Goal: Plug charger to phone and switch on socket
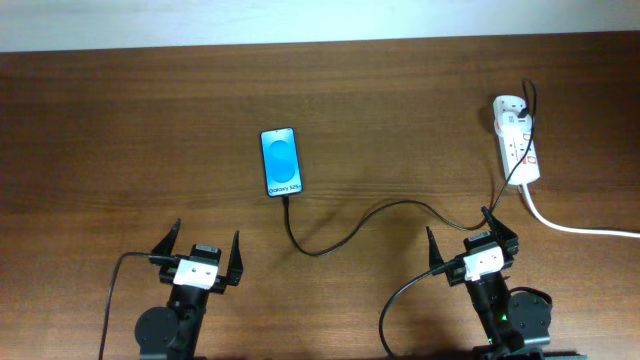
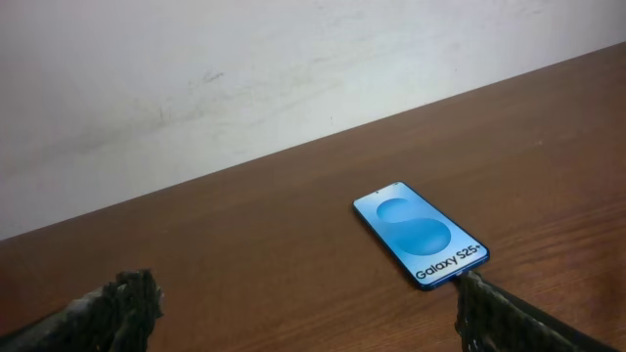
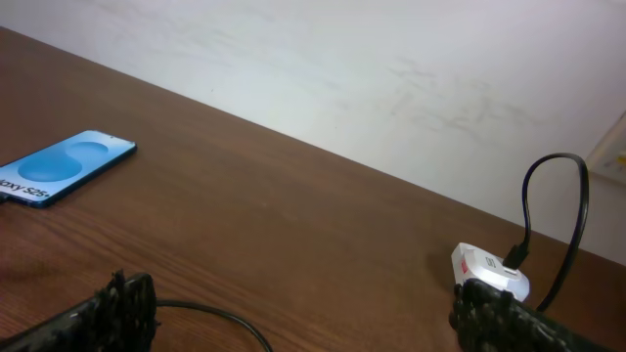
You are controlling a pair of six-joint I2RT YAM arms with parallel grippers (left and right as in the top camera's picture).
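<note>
At the left of your wooden table (image 1: pixel 100 130), the left gripper (image 1: pixel 200 250) sits near the front edge, jaws spread wide with nothing between them. It is well short of the phone (image 1: pixel 281 162). The phone lies flat and face up just left of centre, its bright blue screen lit and its long side running away from you. From your left wrist camera it shows ahead and to the right, with the pale wall (image 2: pixel 196 78) beyond the table's far edge. The thin black charger cable (image 1: pixel 370 220) meets the middle of the phone's near short edge. At this size you cannot tell whether the tip is fully seated. From there the cable drops toward you, loops right across the bare wood in a shallow arc and climbs toward the far right corner. On the way it passes just beyond the right gripper (image 1: pixel 472 245); you cannot tell whether the two touch. That gripper also rests near the front edge, jaws wide apart and empty. Farther right and well back, the white power strip (image 1: pixel 517 150) lies lengthwise with red marks along its top. The charger's small black plug (image 1: pixel 526 103) sits in its far end, and the cable curls in a loop above it. The position of the switches cannot be read from here. A thick white lead (image 1: pixel 580 228) leaves the strip's near end and runs off the right side of the table.
</note>
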